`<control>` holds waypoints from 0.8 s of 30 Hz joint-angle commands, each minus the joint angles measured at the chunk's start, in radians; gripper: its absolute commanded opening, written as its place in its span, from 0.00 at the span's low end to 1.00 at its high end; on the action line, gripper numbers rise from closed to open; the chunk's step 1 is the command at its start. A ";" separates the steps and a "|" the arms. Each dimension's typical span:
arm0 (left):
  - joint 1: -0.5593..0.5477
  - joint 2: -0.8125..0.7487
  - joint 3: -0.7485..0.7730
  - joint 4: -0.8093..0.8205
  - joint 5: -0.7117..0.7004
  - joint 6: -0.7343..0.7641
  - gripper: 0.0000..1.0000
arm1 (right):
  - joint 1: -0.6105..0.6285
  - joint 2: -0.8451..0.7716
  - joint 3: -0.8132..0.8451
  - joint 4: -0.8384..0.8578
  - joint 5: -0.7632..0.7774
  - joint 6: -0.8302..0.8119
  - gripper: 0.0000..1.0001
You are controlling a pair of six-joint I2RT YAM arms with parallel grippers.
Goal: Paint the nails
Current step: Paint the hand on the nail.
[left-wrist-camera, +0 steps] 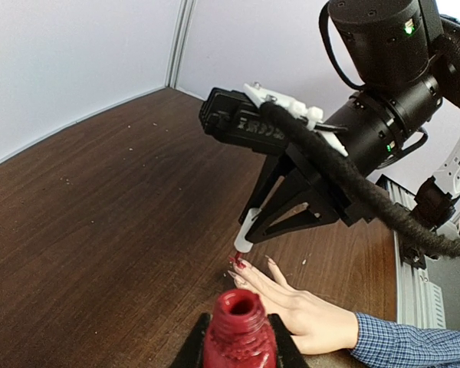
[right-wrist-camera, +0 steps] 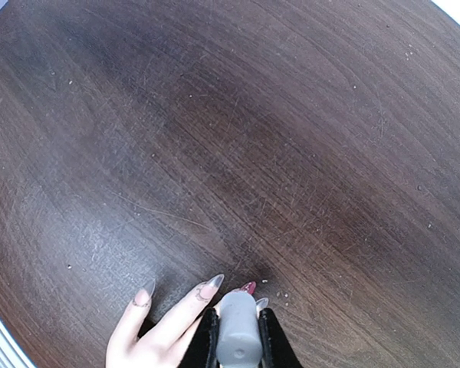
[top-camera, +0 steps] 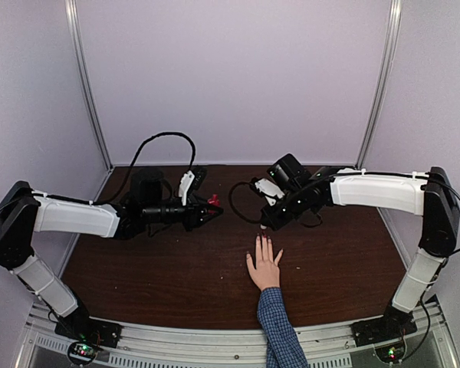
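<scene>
Overhead, one hand (top-camera: 265, 268) is lying flat; right gripper (right-wrist-camera: 236, 337) is pinching one white-capped brush (left-wrist-camera: 246, 234) over nails (left-wrist-camera: 238, 263), left gripper (left-wrist-camera: 238, 345) clamping one open bottle (left-wrist-camera: 238, 330).

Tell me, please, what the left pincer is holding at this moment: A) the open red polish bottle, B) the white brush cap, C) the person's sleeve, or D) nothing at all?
A: in the left wrist view the left pincer is shut on the open red polish bottle, while the white brush cap sits in the right pincer over the nails.
</scene>
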 commanded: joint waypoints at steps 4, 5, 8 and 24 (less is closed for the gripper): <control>0.006 -0.013 -0.008 0.053 0.001 0.008 0.00 | -0.002 0.015 0.031 0.014 0.004 0.005 0.00; 0.006 -0.012 -0.007 0.052 0.003 0.009 0.00 | -0.002 0.017 0.031 0.015 0.006 0.004 0.00; 0.006 -0.013 -0.005 0.050 0.002 0.010 0.00 | -0.003 0.018 0.032 0.013 0.012 0.003 0.00; 0.006 -0.004 0.007 0.047 0.010 0.011 0.00 | -0.014 0.015 0.035 0.012 0.030 0.002 0.00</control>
